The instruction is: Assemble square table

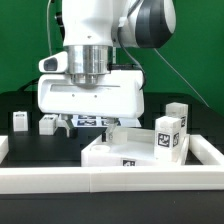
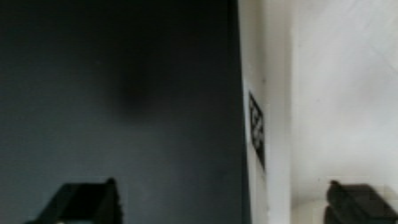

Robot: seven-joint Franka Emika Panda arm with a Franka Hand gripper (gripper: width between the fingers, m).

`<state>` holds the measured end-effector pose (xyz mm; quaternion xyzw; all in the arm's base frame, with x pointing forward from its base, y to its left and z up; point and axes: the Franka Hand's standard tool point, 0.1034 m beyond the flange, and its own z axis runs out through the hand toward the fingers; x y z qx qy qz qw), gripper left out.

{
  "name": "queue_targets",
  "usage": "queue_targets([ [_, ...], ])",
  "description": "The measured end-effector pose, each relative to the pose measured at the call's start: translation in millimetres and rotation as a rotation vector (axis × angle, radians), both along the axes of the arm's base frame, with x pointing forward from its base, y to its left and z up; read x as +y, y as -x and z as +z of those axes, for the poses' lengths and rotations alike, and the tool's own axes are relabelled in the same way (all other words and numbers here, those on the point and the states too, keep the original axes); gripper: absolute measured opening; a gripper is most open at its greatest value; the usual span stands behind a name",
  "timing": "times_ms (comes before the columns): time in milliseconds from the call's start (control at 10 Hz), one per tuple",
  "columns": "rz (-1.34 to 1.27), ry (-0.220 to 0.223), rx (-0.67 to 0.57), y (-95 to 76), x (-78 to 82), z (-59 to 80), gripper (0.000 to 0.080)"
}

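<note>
The square table top (image 1: 128, 150) is a large white slab lying on the black table near the front rail, with a tag on its front edge. In the wrist view its white face (image 2: 329, 90) fills one side and its tagged edge (image 2: 258, 125) runs down the middle. My gripper (image 2: 222, 205) is open, with one dark fingertip (image 2: 80, 200) over the black surface and the other over the white top, so the top's edge lies between them. In the exterior view the gripper (image 1: 90, 118) hangs low over the top's left edge. White tagged leg pegs (image 1: 170, 135) stand at the exterior view's right.
Two more small white tagged pegs (image 1: 20, 120) (image 1: 47, 124) stand at the exterior view's left. The marker board (image 1: 92, 122) lies behind the hand. A long white rail (image 1: 110, 182) borders the front of the black table (image 1: 40, 145).
</note>
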<state>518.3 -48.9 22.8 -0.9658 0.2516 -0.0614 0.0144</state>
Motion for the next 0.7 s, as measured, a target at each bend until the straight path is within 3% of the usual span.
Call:
queue_targets([
  [200,0.000,0.000,0.001,0.2,0.2,-0.7,0.0247],
  [300,0.000,0.000,0.001,0.2,0.3,-0.7,0.0247],
  [400,0.001,0.000,0.001,0.3,0.2,-0.7,0.0067],
  [700,0.003,0.001,0.002,0.4,0.2,-0.8,0.0055],
])
